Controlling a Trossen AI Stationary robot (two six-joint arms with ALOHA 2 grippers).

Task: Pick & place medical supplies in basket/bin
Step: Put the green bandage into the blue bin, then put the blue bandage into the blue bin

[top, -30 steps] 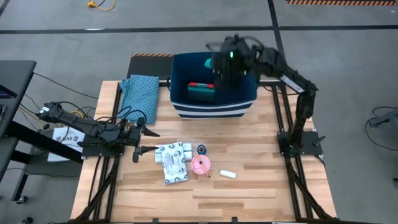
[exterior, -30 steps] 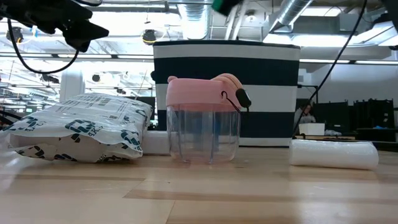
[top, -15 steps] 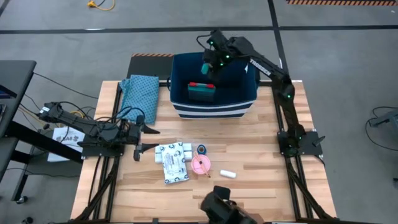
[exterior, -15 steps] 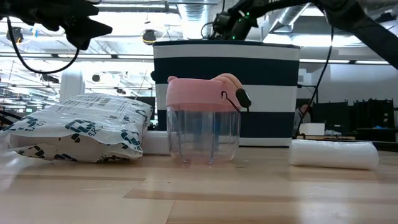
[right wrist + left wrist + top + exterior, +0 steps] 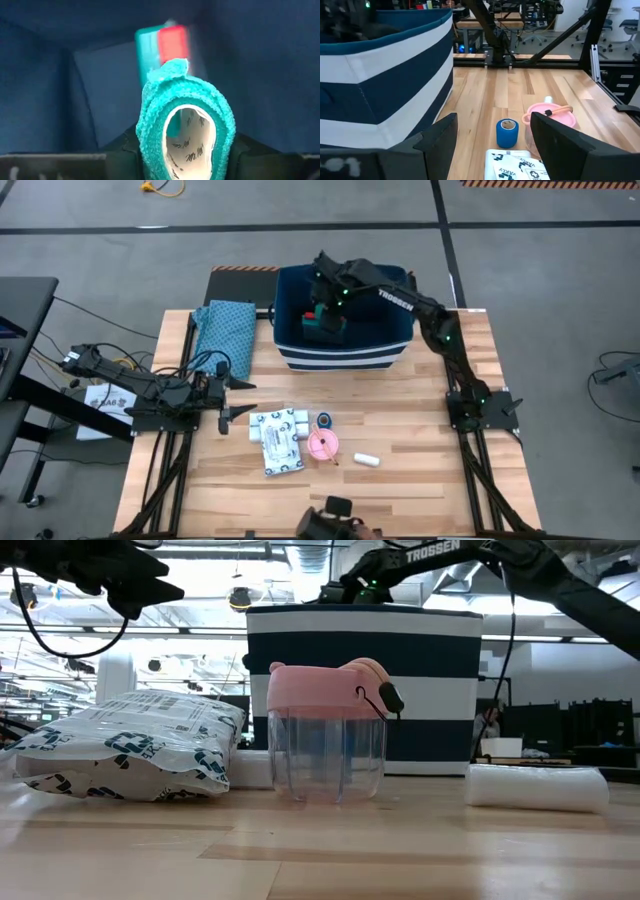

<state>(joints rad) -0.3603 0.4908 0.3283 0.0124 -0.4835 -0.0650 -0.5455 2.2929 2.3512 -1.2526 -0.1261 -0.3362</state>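
Note:
My right gripper (image 5: 322, 292) reaches over the dark navy, white-striped bin (image 5: 345, 350) and is shut on a small teal roll (image 5: 185, 120). A teal-and-red box (image 5: 325, 328) lies on the bin floor below it, also visible as the box (image 5: 162, 47) in the right wrist view. My left gripper (image 5: 236, 399) is open and waits at the table's left, touching nothing. On the table near the front lie a white printed packet (image 5: 277, 440), a blue roll (image 5: 325, 421), a pink-lidded round container (image 5: 323, 446) and a white tube (image 5: 366, 461). My right gripper pinches the teal roll by its wound outer sides (image 5: 145, 125), one finger (image 5: 122, 147) on each side. The roll's hollow core (image 5: 189, 135) faces the wrist camera. The fingers point down into the bin from above. The roll is lifted clear, over the box.
A teal patterned folded cloth (image 5: 226, 330) lies left of the bin. In the low view the bin (image 5: 420, 690) stands behind the pink container (image 5: 327, 730), packet (image 5: 130, 755) and tube (image 5: 537, 787). A dark object (image 5: 335, 520) shows at the table's near edge.
My right arm has swung from above the bin's far right corner toward the table's left and come down into the bin's mouth, still holding the teal roll. A dark object has come into the high view at the near edge.

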